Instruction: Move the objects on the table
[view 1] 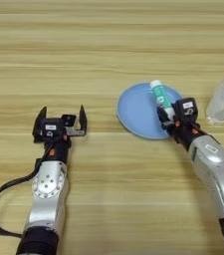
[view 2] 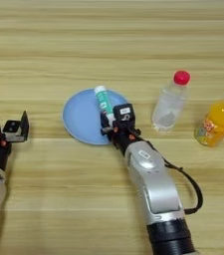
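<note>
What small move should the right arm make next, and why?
Probably lift a little: the right pincer is shut on the white-and-green tube, which lies over the blue plate. The left pincer waits open, away from it.
</note>
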Controlling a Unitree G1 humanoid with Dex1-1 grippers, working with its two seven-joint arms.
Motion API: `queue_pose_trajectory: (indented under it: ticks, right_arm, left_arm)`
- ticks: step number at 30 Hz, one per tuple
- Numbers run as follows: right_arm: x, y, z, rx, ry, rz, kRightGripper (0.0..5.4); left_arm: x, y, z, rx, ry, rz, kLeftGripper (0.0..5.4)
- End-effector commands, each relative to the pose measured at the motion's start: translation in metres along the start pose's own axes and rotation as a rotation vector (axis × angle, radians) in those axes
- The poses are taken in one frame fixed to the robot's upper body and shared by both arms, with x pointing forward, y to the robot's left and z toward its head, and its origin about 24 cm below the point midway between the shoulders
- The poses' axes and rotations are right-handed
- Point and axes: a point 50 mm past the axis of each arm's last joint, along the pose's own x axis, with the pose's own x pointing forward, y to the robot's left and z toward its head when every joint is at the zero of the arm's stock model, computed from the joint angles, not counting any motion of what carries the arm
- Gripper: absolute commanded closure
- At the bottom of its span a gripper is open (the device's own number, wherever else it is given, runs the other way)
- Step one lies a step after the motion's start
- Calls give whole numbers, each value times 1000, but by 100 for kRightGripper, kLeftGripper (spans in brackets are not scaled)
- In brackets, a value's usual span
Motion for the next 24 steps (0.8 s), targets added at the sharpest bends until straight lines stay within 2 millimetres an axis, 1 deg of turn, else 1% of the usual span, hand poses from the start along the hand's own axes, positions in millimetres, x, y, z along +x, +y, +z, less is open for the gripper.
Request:
queue_pose_trajectory:
  ticks: [1,7,11,14,17,24]
  right_arm:
    - [-9,-14,1,-6,7,-57,370]
    - [-25,-28,-3,-30,31,-101,370]
    - [-34,-44,-13,-24,70,-159,370]
    - [-36,-53,-16,-28,82,-193,370]
    - [-36,-58,-17,-28,84,-208,370]
    - [-33,-63,-29,-25,128,-221,370]
  left_arm:
    - [1,0,-1,13,11,-1,0]
    - [1,0,-1,13,12,-1,0]
    - [2,0,-1,12,12,-3,0]
    - [2,0,-2,12,13,-3,0]
    - [2,0,-2,13,14,-3,0]
    - [2,1,-2,14,12,-2,0]
